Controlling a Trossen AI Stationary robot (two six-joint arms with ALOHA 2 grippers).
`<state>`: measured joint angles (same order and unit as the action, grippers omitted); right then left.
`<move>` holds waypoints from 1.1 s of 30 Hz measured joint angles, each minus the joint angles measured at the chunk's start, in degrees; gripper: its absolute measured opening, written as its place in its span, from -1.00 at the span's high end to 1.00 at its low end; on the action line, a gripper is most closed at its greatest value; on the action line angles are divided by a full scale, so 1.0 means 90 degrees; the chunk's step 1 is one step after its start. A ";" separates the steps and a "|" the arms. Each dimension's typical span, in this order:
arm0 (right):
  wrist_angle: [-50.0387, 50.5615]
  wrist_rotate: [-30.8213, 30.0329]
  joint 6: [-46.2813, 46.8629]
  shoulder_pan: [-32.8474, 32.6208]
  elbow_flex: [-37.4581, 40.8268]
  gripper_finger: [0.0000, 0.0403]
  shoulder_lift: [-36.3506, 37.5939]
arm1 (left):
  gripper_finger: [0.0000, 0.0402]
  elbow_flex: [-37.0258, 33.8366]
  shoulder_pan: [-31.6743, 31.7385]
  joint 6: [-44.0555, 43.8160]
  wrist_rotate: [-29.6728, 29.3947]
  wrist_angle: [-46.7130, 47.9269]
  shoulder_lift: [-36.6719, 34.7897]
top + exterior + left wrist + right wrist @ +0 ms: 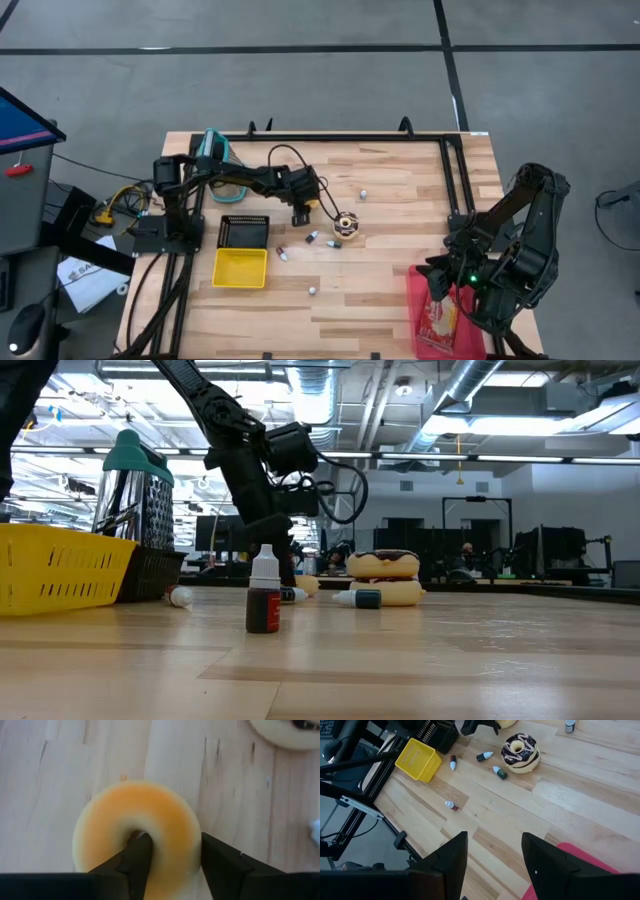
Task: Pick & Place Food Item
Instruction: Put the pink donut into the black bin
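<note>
At mid-tabletop (400,290), left of centre: left end effector (172,857), pointing steeply down, one finger in the hole of a plain doughnut (137,827) and the other outside its rim, straddling the ring. Whether the fingers press the doughnut or only flank it cannot be told. From above, the doughnut is partly hidden under the arm.

Just right of it: chocolate-iced doughnut (346,224) on the wood, cut off at the picture edge in the left wrist view.

Scattered near both doughnuts: small dropper bottles, two upright with white caps (264,603), others lying down (333,242); labels too small to read.

Left side: yellow basket (240,268), with a black basket (244,232) just beyond it, contents not discernible.

Near right corner: right end effector (492,855), held high over the tabletop, fingers apart and holding nothing; a red packet (440,318) below it, partly covered by the arm.

Low view, left: a metal grater (135,500), partly behind the yellow basket.
</note>
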<state>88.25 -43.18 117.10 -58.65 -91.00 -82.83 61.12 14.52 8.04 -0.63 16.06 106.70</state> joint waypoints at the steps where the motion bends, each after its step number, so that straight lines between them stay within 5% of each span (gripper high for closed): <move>1: -0.0001 0.0000 0.0002 0.0000 0.0001 0.11 0.0000 | 0.28 -0.0002 0.0032 -0.0121 0.0102 -0.0008 -0.0033; 9: -0.0026 -0.0001 0.0002 -0.0002 0.0000 0.11 0.0002 | 0.58 -0.0002 0.0279 -0.1204 0.1565 -0.0322 -0.0231; 18: -0.0073 -0.0007 0.0002 -0.0002 0.0002 0.11 0.0001 | 0.59 0.0000 0.0427 -0.2442 0.2782 -0.0197 -0.1223; 28: -0.0049 -0.0097 -0.0004 0.0068 0.0002 0.11 0.0002 | 0.58 -0.1539 0.0300 -0.4964 0.3038 -0.0639 -0.3684; 33: -0.0041 -0.0214 -0.0055 0.0153 0.0002 0.11 0.0000 | 0.58 -0.2392 0.0016 -0.6350 0.2355 -0.0851 -0.5169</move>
<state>87.88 -45.10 116.60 -57.27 -90.98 -82.83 39.60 14.67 -49.12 20.56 8.40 60.17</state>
